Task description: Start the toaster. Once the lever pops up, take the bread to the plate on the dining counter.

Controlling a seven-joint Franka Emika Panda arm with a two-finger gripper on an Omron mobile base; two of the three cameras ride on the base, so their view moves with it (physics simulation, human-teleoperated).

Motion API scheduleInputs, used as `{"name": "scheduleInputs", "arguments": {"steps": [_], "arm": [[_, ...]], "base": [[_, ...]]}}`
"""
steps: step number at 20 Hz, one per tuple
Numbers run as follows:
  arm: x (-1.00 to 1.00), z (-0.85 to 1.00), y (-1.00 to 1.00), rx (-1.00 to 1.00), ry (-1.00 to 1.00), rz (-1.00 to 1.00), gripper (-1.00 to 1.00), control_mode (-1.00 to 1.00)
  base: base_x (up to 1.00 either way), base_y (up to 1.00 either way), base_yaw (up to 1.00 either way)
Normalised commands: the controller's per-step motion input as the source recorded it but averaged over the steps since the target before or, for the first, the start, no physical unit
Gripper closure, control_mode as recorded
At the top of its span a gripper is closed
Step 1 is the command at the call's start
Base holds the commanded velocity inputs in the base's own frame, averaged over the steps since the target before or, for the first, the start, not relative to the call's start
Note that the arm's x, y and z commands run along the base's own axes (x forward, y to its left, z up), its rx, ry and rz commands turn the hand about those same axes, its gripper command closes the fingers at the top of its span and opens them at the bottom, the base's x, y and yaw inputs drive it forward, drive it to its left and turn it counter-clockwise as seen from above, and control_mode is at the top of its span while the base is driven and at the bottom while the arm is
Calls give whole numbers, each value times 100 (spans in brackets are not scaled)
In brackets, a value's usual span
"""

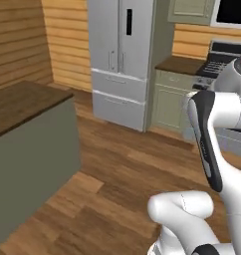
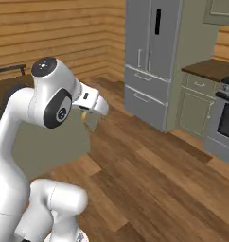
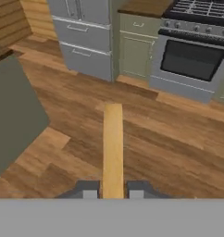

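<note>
- The gripper (image 3: 113, 193) is pinching the bread (image 3: 113, 148) between its two dark finger tips (image 3: 90, 190).
- In the hand view the bread is seen edge-on. It looks like a thin, pale tan strip sticking straight out from the fingers.
- The bread is up in the air, over the brown wood floor (image 3: 178, 143). It touches nothing but the fingers.
- In the right base view the gripper (image 2: 90, 116) is at the end of the white arm (image 2: 22, 142), and a bit of tan bread (image 2: 83, 113) peeks out under the hand.
- The dining counter (image 1: 23, 102) is on the left in the left base view. It has a dark brown wood top and a plain grey front. The part of the top in view is bare.
- The same grey counter front (image 3: 12, 111) is at the left of the hand view, off to the side of the bread and apart from it.
- A tall silver fridge (image 1: 122, 60) stands at the far wall, with wood plank walls (image 1: 23, 40) beside it.
- Next to the fridge is a small sage-green cabinet (image 1: 172, 97) with a dark wood top.
- A stove (image 3: 192, 55) with a dark oven window is next to that cabinet, at the upper right in the hand view.
- The white arm (image 1: 212, 139) bends up at the right of the left base view.
</note>
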Motion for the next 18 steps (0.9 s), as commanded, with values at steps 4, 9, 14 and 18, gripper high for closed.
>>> {"name": "scheduleInputs", "arguments": {"steps": [4,9,14,18], "arm": [[0,0,0,0,0,0,100,100],[0,0,0,0,0,0,100,100],[0,0,0,0,0,0,100,100],[0,0,0,0,0,0,100,100]], "base": [[-4,0,100],[0,0,100],[85,16,66],[100,62,35]]}}
